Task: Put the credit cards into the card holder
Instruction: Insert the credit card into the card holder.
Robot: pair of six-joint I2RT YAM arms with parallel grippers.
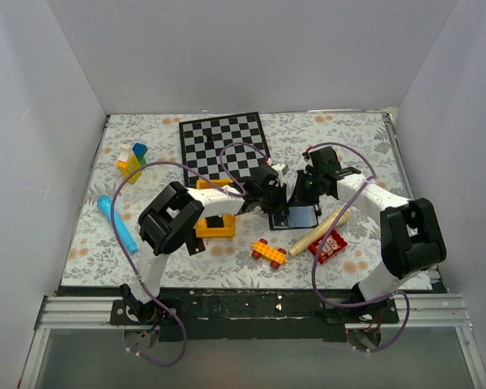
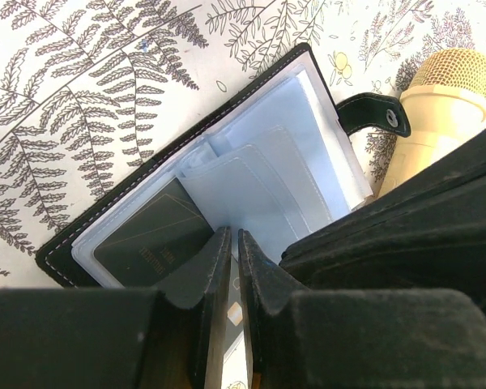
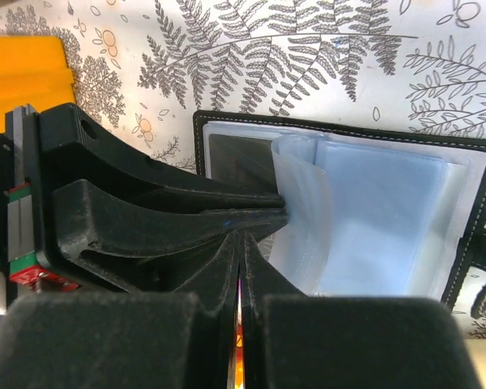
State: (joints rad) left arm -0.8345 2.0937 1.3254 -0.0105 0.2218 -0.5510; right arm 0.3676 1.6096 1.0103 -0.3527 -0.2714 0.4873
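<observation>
Where both arms meet, left fingers (image 2: 202,279) touch the card (image 2: 234,313) holder's clear sleeve.

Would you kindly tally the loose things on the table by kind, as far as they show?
Card holder: 1
Credit card, in its pocket: 1
Checkered board: 1
Toy block pieces: 3
Blue toy microphone: 1
Beige toy microphone: 1
Red packet: 1
Dark card, on the table: 1
Total: 10; an orange strip behind the left arm is unclear, not counted.

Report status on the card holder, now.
Left gripper jaws near shut, tips on the card holder sleeves; grip unclear. Right gripper jaws shut alongside. One credit card pocketed. Toy microphone beside holder, not blocking.
</observation>
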